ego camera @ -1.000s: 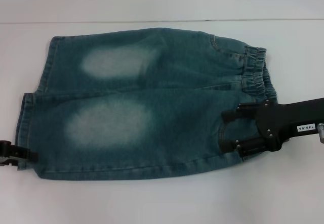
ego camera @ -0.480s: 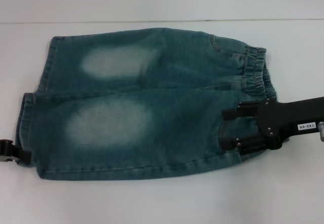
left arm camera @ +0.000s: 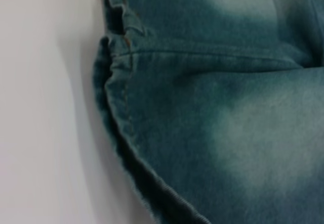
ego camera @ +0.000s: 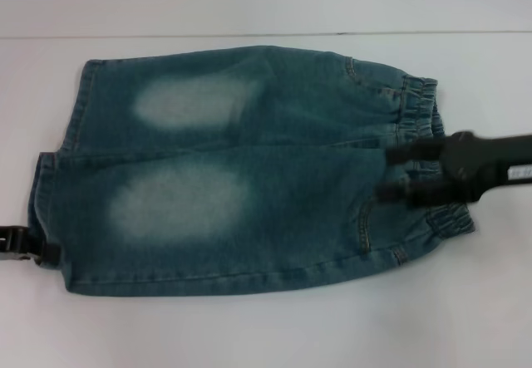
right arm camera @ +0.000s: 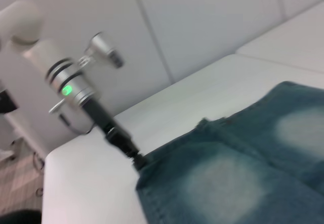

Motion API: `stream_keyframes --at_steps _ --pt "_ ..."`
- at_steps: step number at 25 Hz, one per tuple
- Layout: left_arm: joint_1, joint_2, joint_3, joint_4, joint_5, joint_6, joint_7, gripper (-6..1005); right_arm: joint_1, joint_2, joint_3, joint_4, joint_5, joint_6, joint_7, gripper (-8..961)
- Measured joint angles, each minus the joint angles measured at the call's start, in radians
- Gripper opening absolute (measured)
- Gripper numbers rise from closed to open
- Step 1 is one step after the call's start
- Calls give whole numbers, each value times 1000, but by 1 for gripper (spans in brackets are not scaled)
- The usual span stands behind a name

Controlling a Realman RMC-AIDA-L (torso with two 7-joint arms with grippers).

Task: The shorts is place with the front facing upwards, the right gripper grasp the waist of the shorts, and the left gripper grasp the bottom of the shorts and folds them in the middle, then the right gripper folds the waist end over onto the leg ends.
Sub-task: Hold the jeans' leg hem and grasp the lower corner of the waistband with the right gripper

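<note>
Change: We see the right pincer now over the waist, closer to the gathered band than half a second ago, when it lay further in over the near leg's hip; it has also turned, so its sticker shows only as a pale smear.
Right pincer: Its two black fingers hover open above the denim by the band; they have not closed on any cloth.
Left pincer: The left pincer sits at the near corner of the hems, a little closer to the shorts than half a second ago; in the right wrist view its tip meets that corner, and it holds the cloth.
Meaning: We judge the left arm has its grip while the right still moves open above the shorts, and the fold along the middle has not begun.
Shorts: The shorts lie flat on the white counter, waist toward the right arm, hems toward the left.
Look: Blue-green denim, a pale faded patch on each thigh, puckered elastic waist; the hem corner lies slightly curled in the left pincer.
</note>
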Motion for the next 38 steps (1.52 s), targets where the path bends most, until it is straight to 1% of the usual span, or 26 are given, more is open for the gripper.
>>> stream_keyframes --at_steps 3,6,9,11,13,16,18,19,21,26,33,38 --pt "-3 1 -3 2 -19 3 0 29 17 -35 -1 -37 -9 7 118 911" --pt "-7 7 -9 3 -33 5 0 29 38 -66 -7 -110 -63 4 242 911" --pt "-11 10 -12 13 -35 5 0 29 74 -77 -4 -186 -160 -51 356 912" --pt "-12 11 -13 23 -43 4 0 29 103 -75 -1 -230 -246 -105 404 912" --pt "-13 13 -13 26 -69 3 0 29 136 -69 -8 -254 -345 -130 431 911" --pt "-14 15 -13 29 -82 2 0 29 178 -53 -34 -239 -476 -143 448 912" --pt "-17 16 -12 30 -90 -1 1 29 205 -40 -83 -208 -561 -141 465 912" --pt "-19 16 -12 30 -95 -3 2 29 205 -40 -83 -208 -561 -141 465 912" --pt "-23 18 -12 31 -101 -3 4 29 214 -34 -121 -195 -595 -124 480 912" --pt "-27 19 -9 31 -111 2 6 29 237 -22 -205 -148 -690 -29 512 912" --pt "-25 16 -9 28 -113 5 11 28 271 -13 -235 -62 -762 59 514 911" --pt "-22 15 -12 28 -114 5 15 28 278 2 -251 -49 -768 94 515 911"
